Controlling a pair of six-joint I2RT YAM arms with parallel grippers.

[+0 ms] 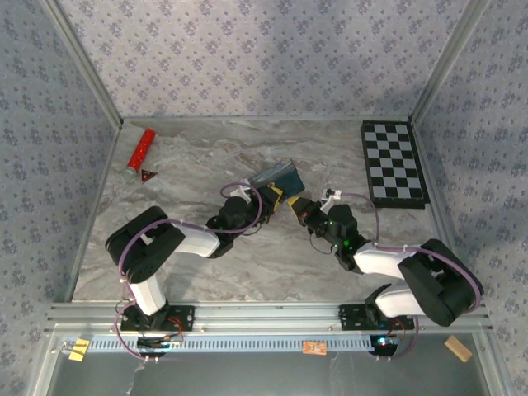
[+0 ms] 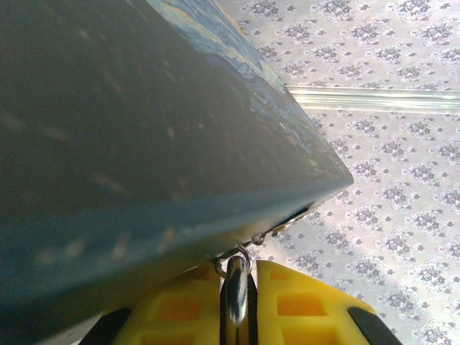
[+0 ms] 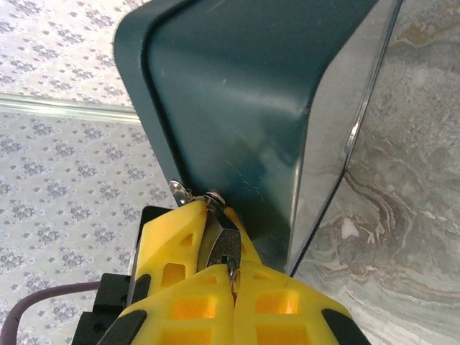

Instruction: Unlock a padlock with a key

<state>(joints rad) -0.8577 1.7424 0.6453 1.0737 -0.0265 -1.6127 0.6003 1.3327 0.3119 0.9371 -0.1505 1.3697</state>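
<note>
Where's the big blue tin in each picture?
Top external: the blue tin lies in the middle of the picture.
Left wrist: the blue tin looms close across the upper left.
Right wrist: the blue tin is top middle.
Shared landmark: the flowered wall.

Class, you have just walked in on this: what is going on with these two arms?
Both arms meet at a blue tin. The left gripper is shut on the small metal padlock, right at the tin's edge. The right gripper is shut right at the padlock, beside a metal fitting on the tin's rim. Whether the lock has opened cannot be told.
</note>
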